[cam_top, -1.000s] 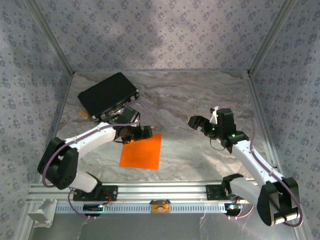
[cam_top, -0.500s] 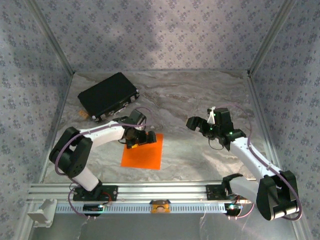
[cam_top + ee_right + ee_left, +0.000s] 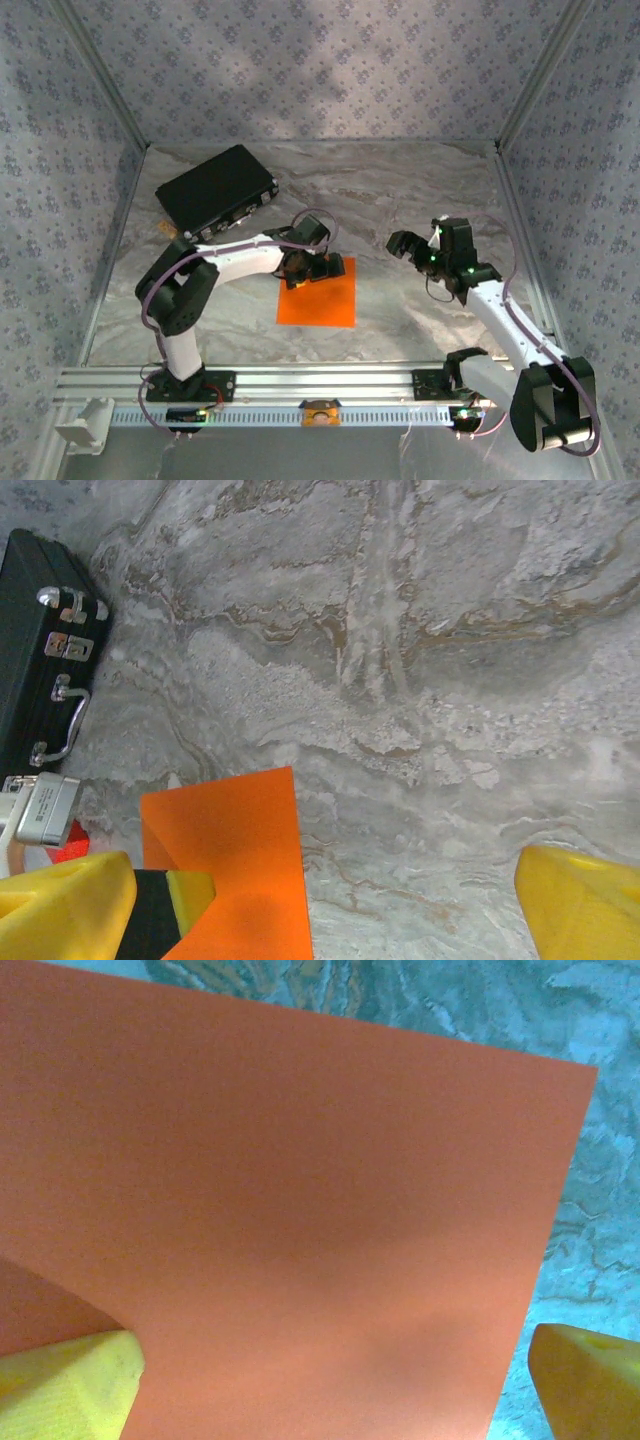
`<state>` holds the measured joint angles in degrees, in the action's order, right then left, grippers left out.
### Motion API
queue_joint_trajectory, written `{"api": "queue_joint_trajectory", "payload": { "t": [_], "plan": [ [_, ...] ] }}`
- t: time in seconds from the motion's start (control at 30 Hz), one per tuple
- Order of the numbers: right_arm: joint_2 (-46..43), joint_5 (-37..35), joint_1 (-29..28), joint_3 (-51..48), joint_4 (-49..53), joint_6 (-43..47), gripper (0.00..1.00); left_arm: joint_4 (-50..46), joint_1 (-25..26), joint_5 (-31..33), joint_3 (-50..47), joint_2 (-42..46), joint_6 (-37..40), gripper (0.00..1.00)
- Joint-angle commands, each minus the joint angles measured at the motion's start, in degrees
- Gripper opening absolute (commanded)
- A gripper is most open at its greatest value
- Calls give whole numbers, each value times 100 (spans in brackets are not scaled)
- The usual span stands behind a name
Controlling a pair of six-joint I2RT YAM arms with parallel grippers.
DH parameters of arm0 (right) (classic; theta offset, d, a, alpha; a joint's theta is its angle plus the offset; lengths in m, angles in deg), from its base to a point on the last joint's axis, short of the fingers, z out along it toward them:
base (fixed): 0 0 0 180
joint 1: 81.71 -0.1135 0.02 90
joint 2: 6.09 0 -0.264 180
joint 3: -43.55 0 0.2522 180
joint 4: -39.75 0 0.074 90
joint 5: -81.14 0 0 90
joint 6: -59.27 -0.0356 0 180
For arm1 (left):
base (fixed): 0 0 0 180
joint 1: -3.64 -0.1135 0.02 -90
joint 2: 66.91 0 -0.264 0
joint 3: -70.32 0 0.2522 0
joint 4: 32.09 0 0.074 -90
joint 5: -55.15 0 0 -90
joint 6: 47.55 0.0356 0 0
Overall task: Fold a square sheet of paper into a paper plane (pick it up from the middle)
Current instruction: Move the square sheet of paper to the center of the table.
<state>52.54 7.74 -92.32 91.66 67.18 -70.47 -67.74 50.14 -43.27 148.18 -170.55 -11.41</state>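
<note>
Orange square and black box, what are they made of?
The orange square looks like thin matte paper: flat, plain, sharp straight edges. The black case seems hard plastic or similar, hard to tell, with shiny metal latches and handle.

You work inside pale floral-patterned walls [image 3: 330, 70] around a grey marbled tabletop [image 3: 400, 190], with a ribbed aluminium rail [image 3: 300, 382] along its near edge.

Paper [image 3: 325, 300]: plain bright orange. Counter [image 3: 420, 180]: grey, marbled veining. Case [image 3: 215, 190]: black, silver latches [image 3: 62, 602]. Walls [image 3: 300, 70]: pale, small repeating floral print. My jaws carry yellow pads [image 3: 65, 1385].
</note>
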Motion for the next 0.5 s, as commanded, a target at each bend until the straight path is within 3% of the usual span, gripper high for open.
{"api": "queue_joint_trajectory", "payload": {
  "t": [0.0,0.3,0.47],
  "plan": [
    [-80,-118,68,-44,147,-142,99,-135,67,341,119,-246,-178,100],
    [-45,190,96,-147,-180,-241,99,-308,83,838,-37,479,280,100],
    [-3,328,92,-167,-257,-201,99,-937,70,1052,206,546,627,100]
  ]
}}
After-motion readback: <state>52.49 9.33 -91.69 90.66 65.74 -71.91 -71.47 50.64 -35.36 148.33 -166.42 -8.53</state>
